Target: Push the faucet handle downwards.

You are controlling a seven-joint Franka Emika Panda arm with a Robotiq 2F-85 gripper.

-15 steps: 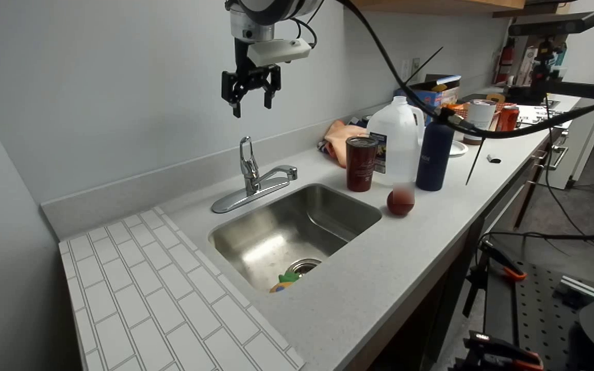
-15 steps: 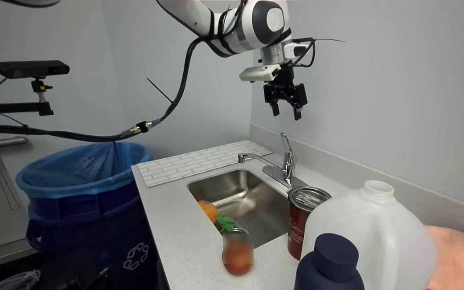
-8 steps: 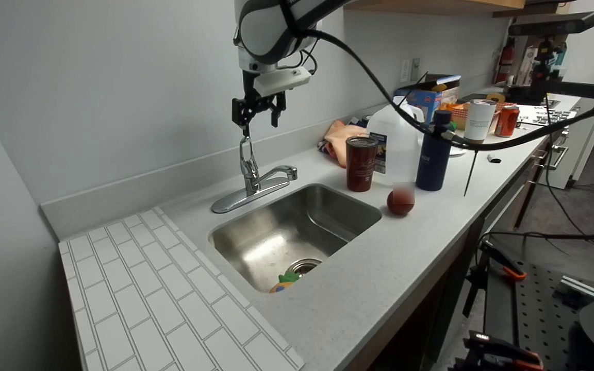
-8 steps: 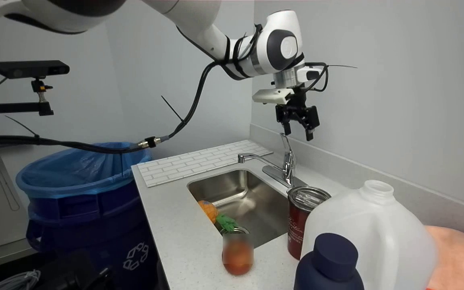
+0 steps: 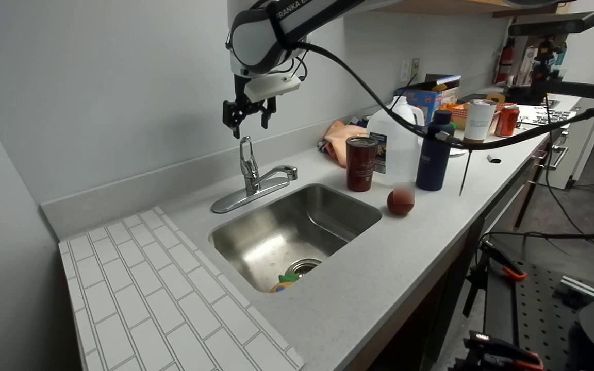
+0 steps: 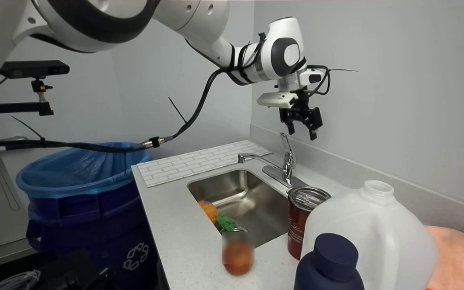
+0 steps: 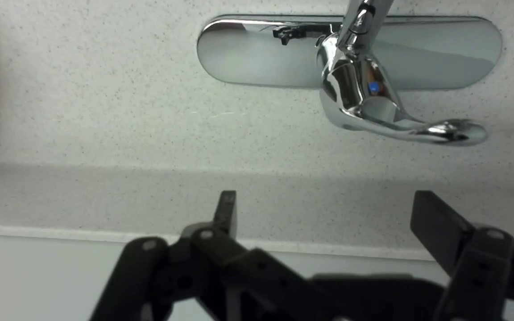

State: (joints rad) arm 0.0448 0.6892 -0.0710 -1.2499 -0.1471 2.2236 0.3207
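Observation:
The chrome faucet handle (image 5: pixel 249 166) points steeply up from the faucet base in both exterior views (image 6: pixel 286 144). In the wrist view the handle (image 7: pixel 451 132) shows from above at the upper right, with the spout (image 7: pixel 364 20) beyond it. My gripper (image 5: pixel 250 129) is open and empty, a little above the level of the handle's tip, and does not appear to touch it. In an exterior view the gripper (image 6: pixel 302 133) hangs above and to the wall side of the handle. In the wrist view the gripper (image 7: pixel 326 200) has its fingers (image 7: pixel 226 211) wide apart over the backsplash.
The back wall and backsplash (image 5: pixel 188 172) stand close behind the gripper. The sink (image 5: pixel 276 242) lies in front of the faucet. A red tumbler (image 5: pixel 361 167), a milk jug (image 5: pixel 395 139), a blue bottle (image 5: pixel 433 154) and a round red fruit (image 5: pixel 400 202) stand beside the sink.
The arm has come down, bringing the open gripper from well above the faucet to near the handle's top. Over the last half second it shifted slightly sideways. The handle has not moved.

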